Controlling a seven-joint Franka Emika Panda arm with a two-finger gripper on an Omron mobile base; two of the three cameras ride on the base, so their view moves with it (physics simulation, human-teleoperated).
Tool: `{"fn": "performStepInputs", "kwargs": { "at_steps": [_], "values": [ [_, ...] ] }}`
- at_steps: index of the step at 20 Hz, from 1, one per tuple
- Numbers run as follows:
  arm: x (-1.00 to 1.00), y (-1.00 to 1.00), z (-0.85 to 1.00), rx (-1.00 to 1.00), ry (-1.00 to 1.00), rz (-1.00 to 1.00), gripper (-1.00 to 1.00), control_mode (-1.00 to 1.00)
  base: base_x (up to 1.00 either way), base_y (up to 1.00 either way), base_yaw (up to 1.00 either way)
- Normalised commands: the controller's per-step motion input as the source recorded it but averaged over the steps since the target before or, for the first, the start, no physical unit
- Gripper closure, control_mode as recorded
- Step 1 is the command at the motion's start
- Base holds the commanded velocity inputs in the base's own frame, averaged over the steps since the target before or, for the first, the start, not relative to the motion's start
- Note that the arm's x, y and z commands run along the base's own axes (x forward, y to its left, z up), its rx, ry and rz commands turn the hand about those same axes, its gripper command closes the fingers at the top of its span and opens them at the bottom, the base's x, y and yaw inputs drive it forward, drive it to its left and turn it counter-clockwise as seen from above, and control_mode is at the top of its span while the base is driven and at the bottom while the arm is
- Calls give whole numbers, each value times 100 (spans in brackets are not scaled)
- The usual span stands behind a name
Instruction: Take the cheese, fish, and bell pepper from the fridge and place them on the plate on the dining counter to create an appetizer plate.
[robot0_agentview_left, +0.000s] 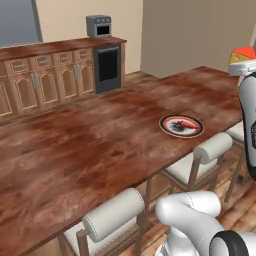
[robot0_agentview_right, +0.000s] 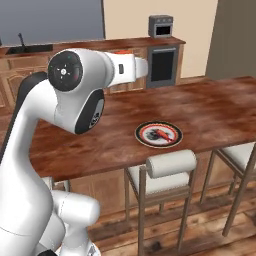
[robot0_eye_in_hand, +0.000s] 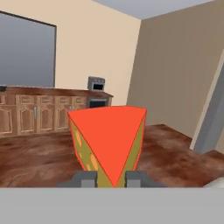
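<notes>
Cheese sits clamped between the 2 dark fingertips of the gripper, with its pointed end down between them and its wide face toward the hand camera. In the left base view the wedge shows at the top right edge, high above the far end of the counter. The plate lies on the counter near the stools, and a red piece, probably the fish, is on its centre.

The step in hand seems to be the carrying of the cheese to the plate. To do it well, the arm should bring the wedge over a free part of the plate, beside the red piece and not on top of it. Then it should go down until the cheese almost touches and only then let go, because a wedge that drops on its point may tip and slide over the rim.
</notes>
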Motion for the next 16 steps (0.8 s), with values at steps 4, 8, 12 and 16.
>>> {"fn": "performStepInputs", "kwargs": {
  "at_steps": [4, 8, 12, 16],
  "values": [
    [0, 0, 0, 0, 0, 0, 100, 100, 100, -39, 11],
    [0, 0, 0, 0, 0, 0, 100, 100, 74, -59, 13],
    [0, 0, 0, 0, 0, 0, 100, 100, 57, -68, 13],
    [0, 0, 0, 0, 0, 0, 100, 100, 58, -82, 16]
  ]
}}
